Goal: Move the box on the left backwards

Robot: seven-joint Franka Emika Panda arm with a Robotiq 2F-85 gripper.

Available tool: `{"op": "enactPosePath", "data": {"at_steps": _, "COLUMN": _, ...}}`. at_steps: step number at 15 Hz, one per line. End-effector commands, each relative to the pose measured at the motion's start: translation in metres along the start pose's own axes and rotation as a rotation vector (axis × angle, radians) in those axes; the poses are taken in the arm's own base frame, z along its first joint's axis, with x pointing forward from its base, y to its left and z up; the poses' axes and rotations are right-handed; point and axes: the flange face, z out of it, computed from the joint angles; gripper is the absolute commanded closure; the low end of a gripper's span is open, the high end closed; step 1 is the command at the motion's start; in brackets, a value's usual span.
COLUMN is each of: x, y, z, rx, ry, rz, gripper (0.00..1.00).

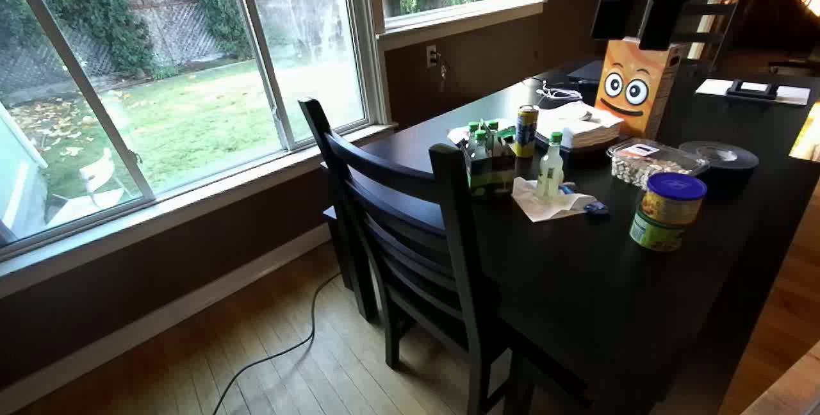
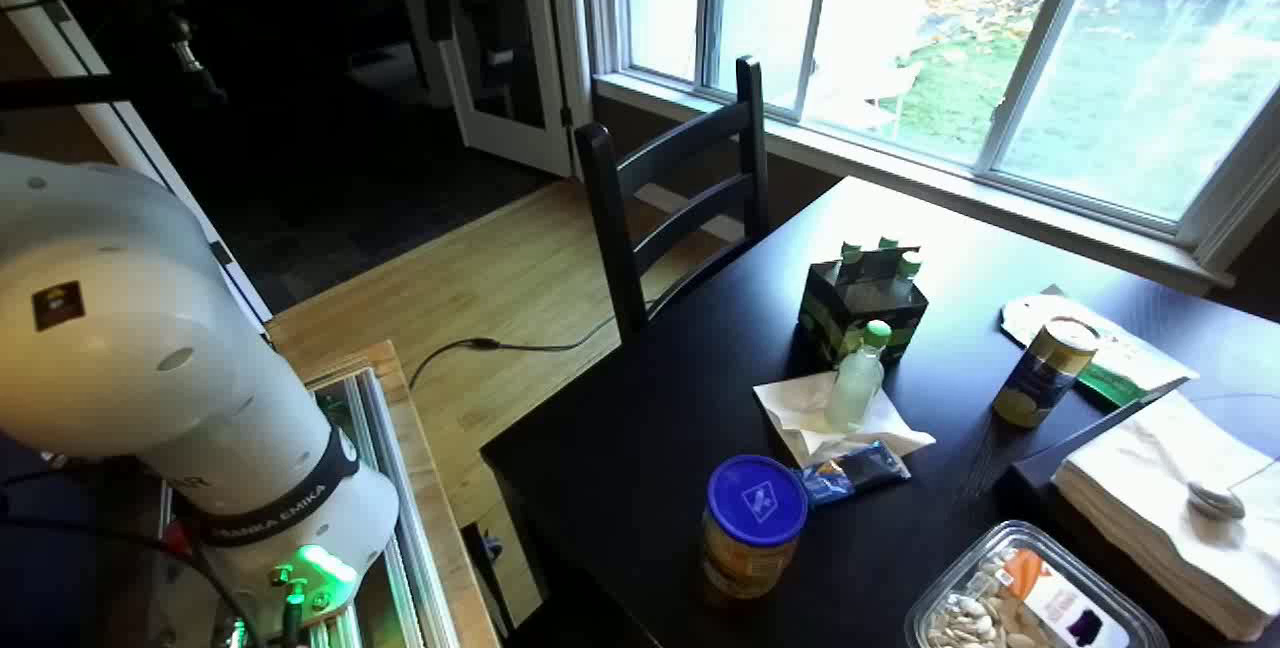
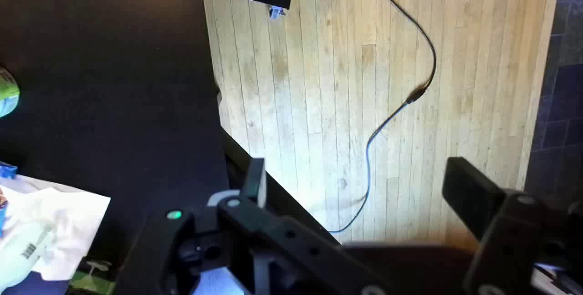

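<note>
- One claw (image 1: 634, 25) hangs in an exterior view; below it, well apart, sits the bottle carton (image 1: 492, 173).
- In an exterior view, a low, wide sweep could topple the green-capped bottle (image 2: 854, 394) near the bottle carton; sliding room seems windowward.
- Wrist view: the claw, spread wide, faces floor (image 3: 346, 104) beyond the table edge (image 3: 209, 81).

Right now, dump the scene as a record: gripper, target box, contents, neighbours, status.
gripper: open, holding nothing
target: dark carton on the black table
contents: bottles, three green caps showing
beside it: lone bottle, upright on a white napkin
also on table: blue wrapper, blue-lidded tub, drink can, cartoon-eyed box
status: carton not gripped; gripper apart from it
</note>
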Motion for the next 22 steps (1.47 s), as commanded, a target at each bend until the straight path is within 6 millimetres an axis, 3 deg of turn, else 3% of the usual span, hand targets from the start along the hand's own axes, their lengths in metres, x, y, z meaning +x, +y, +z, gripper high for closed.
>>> {"op": "enactPosePath", "data": {"at_steps": 1, "x": 0.000, "y": 0.000, "z": -0.001, "rx": 0.000, "ry": -0.001, "rz": 0.000, "gripper": 0.00}}
{"op": "enactPosePath", "data": {"at_steps": 12, "x": 0.000, "y": 0.000, "z": -0.001, "rx": 0.000, "ry": -0.001, "rz": 0.000, "gripper": 0.00}}
{"op": "enactPosePath", "data": {"at_steps": 16, "x": 0.035, "y": 0.034, "z": -0.010, "rx": -0.012, "ry": 0.082, "rz": 0.045, "gripper": 0.00}}
{"op": "enactPosePath", "data": {"at_steps": 19, "x": 0.074, "y": 0.071, "z": -0.014, "rx": -0.042, "ry": 0.150, "rz": 0.100, "gripper": 0.00}}
{"op": "enactPosePath", "data": {"at_steps": 22, "x": 0.121, "y": 0.094, "z": -0.007, "rx": -0.094, "ry": 0.179, "rz": 0.192, "gripper": 0.00}}
